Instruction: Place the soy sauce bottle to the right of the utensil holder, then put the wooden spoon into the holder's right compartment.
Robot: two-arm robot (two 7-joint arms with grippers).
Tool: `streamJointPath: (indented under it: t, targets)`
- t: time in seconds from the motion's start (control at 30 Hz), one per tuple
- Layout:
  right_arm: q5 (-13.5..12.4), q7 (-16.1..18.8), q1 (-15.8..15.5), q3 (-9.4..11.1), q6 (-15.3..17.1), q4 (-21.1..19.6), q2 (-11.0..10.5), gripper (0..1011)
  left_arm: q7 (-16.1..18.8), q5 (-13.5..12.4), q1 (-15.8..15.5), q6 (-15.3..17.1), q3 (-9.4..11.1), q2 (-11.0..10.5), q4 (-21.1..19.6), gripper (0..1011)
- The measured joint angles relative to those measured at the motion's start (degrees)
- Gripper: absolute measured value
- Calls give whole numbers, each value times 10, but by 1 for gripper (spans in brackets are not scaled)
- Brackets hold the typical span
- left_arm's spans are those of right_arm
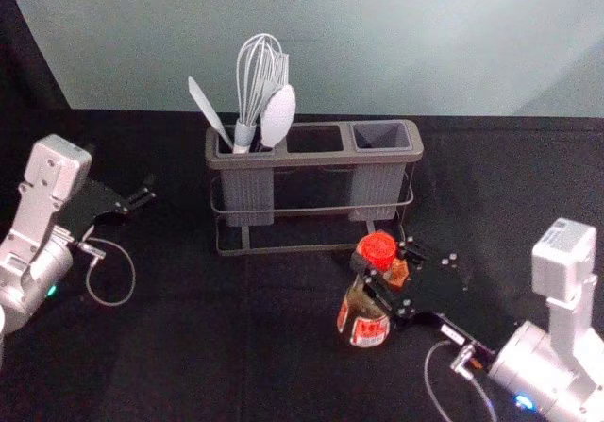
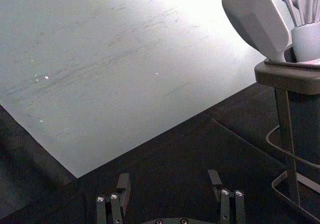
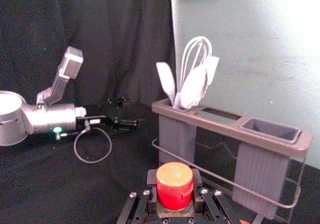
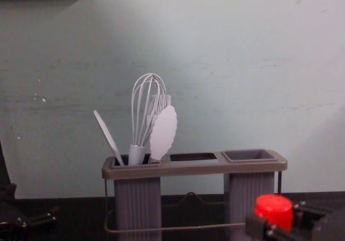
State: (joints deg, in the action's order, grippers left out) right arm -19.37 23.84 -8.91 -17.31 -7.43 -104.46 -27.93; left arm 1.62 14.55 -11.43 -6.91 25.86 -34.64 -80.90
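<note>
Bottle (image 1: 366, 328) partly behind right hand (image 1: 381, 256)

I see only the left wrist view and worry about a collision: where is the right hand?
Observer: The right hand is in front of the utensil holder's right part, shut on the soy sauce bottle.
Operator: Is my left hand near it?
Observer: No, the left hand is out beyond the holder's left end.
Operator: Does anything stand in the right compartment?
Observer: No utensil stands in the right compartment.
</note>
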Motion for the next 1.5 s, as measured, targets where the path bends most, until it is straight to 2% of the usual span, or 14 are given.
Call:
streamJointPath:
  t: [0.1, 0.4, 0.6, 0.63, 0.7, 0.73, 0.93, 1.17, 1.5]
  targets:
    - [-5, 0, -3, 8, 1, -7, -2, 383, 0, 0, 0, 0, 0, 0, 0, 1011]
    - [-20, -8, -10, 52, 3, -20, -10, 383, 0, 0, 0, 0, 0, 0, 0, 1011]
    - [-21, -20, 2, 83, 6, -6, -12, 383, 0, 0, 0, 0, 0, 0, 0, 1011]
    - [-21, -20, 2, 83, 6, -6, -12, 383, 0, 0, 0, 0, 0, 0, 0, 1011]
    - [-23, -20, 17, 91, 7, 11, -10, 383, 0, 0, 0, 0, 0, 0, 0, 1011]
    - [-23, -20, 17, 91, 7, 11, -10, 383, 0, 0, 0, 0, 0, 0, 0, 1011]
    - [-28, -16, 59, 94, 6, 70, 3, 383, 0, 0, 0, 0, 0, 0, 0, 1011]
    - [-15, -17, 101, 84, 7, 125, 19, 383, 0, 0, 0, 0, 0, 0, 0, 1011]
    - [-20, -2, 151, 72, 5, 186, 38, 383, 0, 0, 0, 0, 0, 0, 0, 1011]
